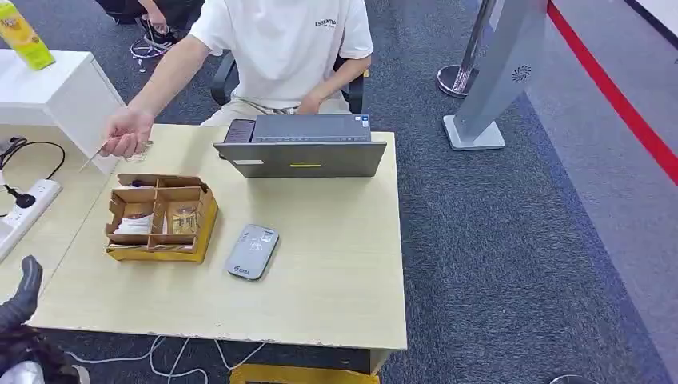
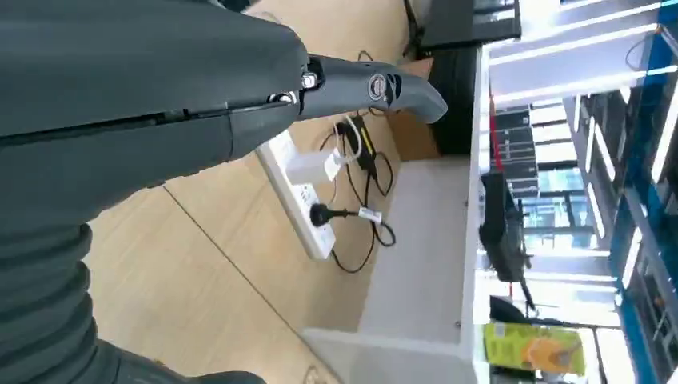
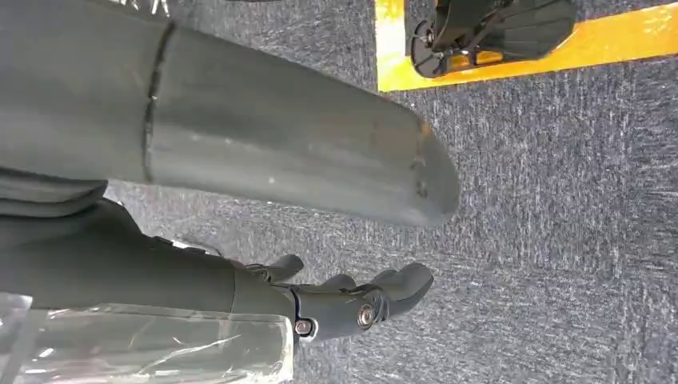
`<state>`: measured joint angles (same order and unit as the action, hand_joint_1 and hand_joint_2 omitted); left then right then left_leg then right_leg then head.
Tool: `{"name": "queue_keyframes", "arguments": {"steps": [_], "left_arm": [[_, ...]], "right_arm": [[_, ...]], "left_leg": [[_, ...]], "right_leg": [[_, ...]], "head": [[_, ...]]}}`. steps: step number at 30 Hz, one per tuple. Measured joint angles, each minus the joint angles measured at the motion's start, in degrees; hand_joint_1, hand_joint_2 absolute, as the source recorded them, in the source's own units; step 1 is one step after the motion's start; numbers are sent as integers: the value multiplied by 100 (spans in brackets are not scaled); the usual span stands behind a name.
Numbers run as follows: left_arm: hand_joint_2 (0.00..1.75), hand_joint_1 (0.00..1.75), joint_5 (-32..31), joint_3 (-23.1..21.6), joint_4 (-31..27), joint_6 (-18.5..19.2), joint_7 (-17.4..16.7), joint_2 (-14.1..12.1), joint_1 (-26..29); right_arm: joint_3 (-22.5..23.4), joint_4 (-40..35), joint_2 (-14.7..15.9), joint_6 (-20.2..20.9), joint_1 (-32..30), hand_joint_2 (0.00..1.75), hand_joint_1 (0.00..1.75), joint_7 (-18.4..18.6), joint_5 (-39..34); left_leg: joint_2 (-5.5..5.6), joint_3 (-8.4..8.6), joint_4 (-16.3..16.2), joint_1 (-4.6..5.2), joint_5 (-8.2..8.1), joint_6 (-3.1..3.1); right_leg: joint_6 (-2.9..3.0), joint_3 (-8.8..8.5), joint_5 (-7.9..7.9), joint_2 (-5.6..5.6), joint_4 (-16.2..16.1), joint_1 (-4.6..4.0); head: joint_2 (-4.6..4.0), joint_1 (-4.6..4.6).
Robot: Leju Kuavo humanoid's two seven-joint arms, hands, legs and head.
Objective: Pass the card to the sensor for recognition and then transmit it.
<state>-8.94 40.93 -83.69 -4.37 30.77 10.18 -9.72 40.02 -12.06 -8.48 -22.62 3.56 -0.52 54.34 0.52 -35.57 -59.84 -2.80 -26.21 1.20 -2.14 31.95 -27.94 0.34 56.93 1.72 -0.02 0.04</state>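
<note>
Thin and pale, the card (image 1: 94,155) sits pinched in a person's hand (image 1: 126,133); both robot hands hang empty, fingers apart.

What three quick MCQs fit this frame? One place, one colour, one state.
1. Where does the grey card reader lie?
A. inside the box
B. on the table, beside the cardboard box
C. on the laptop

2. What colour is the carton on the white cabinet?
A. yellow-green
B. blue
C. red

3. What is the right robot hand doing?
A. holding a card
B. pressing the reader
C. hanging over the carpet, holding nothing

Answers: B, the reader lies flat on the table next to the box; A, the carton is yellow-green; C, its fingers are apart above the carpet.
</note>
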Motion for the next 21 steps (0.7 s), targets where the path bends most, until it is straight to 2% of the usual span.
{"name": "queue_keyframes", "arguments": {"steps": [6, 16, 17, 21], "left_arm": [[175, 0, -734, -529, 422, -192, -315, -212, -389], [175, 0, -2302, -1423, 1344, -688, -992, -575, -1228], [175, 175, -2445, -1520, 1459, -734, -1059, -618, -1318], [175, 175, -2990, -1871, 1840, -907, -1298, -750, -1627]], "right_arm": [[-2, 9, 0, 9, 0, 0, 0, 13, 76], [-4, 24, 0, 101, 2, 0, 0, 55, 271], [-4, 24, 0, 100, 4, 0, 0, 55, 280], [-7, 24, 0, 111, 1, 0, 0, 74, 361]], "left_leg": [[-10, 0, 0, 0, 2, 2], [-26, -1, -1, 0, 5, 6], [-25, -1, -1, 0, 5, 7], [-31, 0, -1, 0, 6, 8]], "right_leg": [[-2, -4, 3, 12, 2, 0], [0, 2, 12, 28, 4, 0], [1, 1, 12, 27, 4, 0], [6, 5, 16, 32, 5, 0]], "head": [[0, 0], [0, 0], [0, 2], [0, 0]]}}
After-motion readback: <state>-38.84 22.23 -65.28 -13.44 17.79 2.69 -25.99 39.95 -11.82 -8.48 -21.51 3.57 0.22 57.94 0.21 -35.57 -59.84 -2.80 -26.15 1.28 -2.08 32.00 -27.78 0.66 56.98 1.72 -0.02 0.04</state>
